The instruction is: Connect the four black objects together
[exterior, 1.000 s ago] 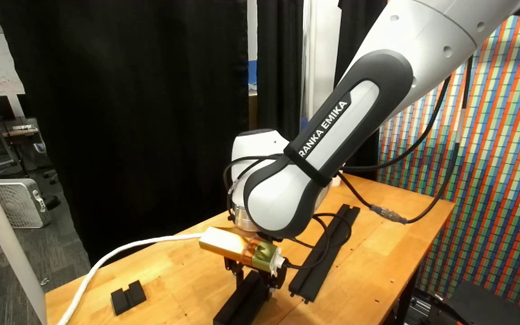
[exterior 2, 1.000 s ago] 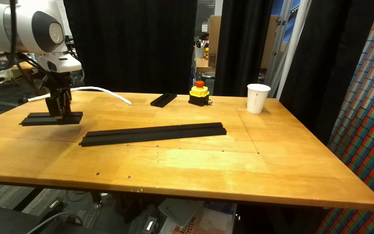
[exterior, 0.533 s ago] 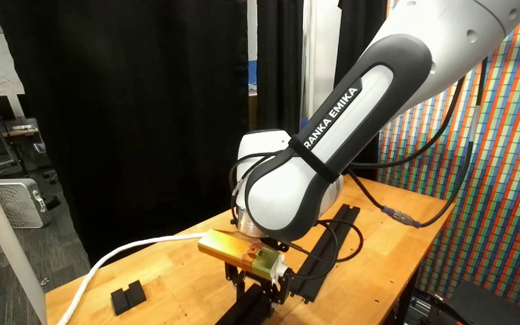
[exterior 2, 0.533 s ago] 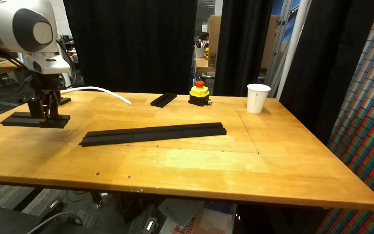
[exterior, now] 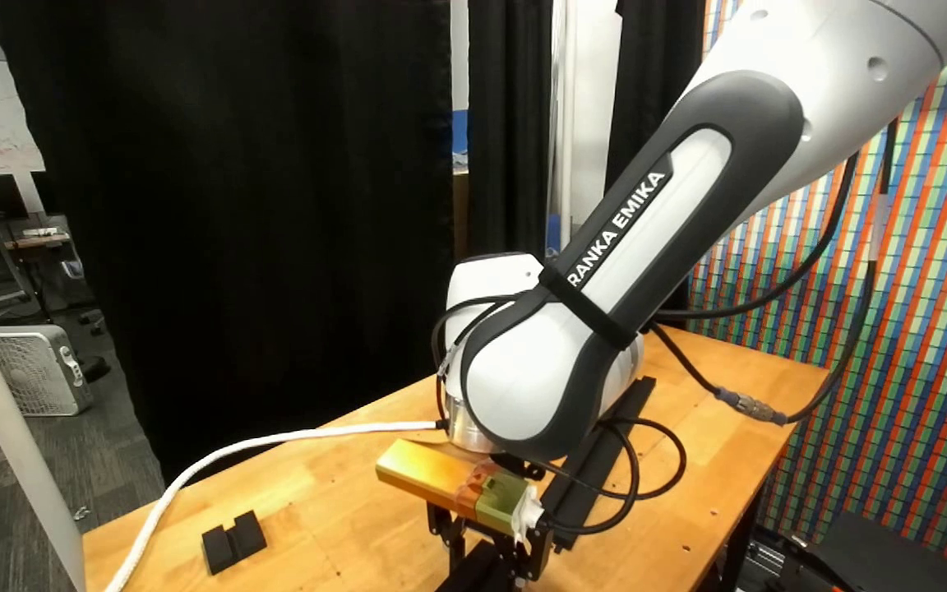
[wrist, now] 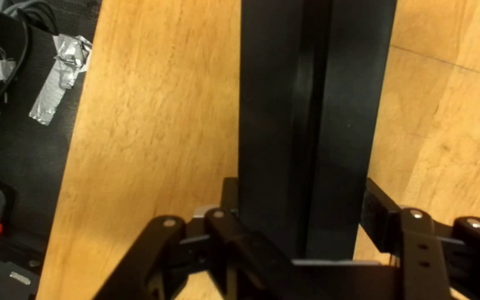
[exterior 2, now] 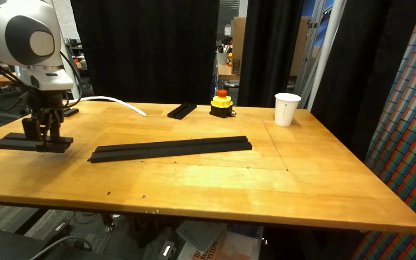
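The black, two-fingered tool (wrist: 301,204) is gripping a narrow, grooved, matte black, plastic-looking bar (wrist: 273,104) by both long sides and is apparently holding it above the light wooden counter (wrist: 156,104). Near the tool, beyond the bar's leading end, a long, thin, grooved black strip (exterior 2: 172,150) of the same look is lying on the counter, faint seams suggesting three bars already joined. The step in hand is probably bringing up the fourth bar; the next move is likely calling for lining it up with the strip's tool-side end, where a small black tab (exterior 2: 90,160) is sticking out, then lowering and seating it. Compared with a second ago, the tool and bar are standing farther back from that end and lower in an exterior view, while the strip is lying unmoved.
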Robot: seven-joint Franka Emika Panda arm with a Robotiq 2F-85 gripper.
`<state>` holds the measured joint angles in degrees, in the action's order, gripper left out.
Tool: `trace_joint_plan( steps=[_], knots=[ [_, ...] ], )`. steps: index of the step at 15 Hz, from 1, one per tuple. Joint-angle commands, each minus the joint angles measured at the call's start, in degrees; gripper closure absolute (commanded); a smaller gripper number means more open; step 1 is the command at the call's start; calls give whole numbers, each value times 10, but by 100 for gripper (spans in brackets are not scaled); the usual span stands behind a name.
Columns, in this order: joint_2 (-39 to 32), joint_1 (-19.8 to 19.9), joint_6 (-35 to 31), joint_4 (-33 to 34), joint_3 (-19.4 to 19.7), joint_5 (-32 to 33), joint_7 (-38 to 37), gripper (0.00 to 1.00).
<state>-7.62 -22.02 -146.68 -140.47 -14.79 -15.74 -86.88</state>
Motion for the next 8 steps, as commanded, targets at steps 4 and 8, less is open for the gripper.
trace_joint_plan(
  steps=[4,8],
  knots=[
    [24,13,-12,-37,-5,4,-5,55],
    [26,17,-9,-48,5,38,-13,55]
  ],
)
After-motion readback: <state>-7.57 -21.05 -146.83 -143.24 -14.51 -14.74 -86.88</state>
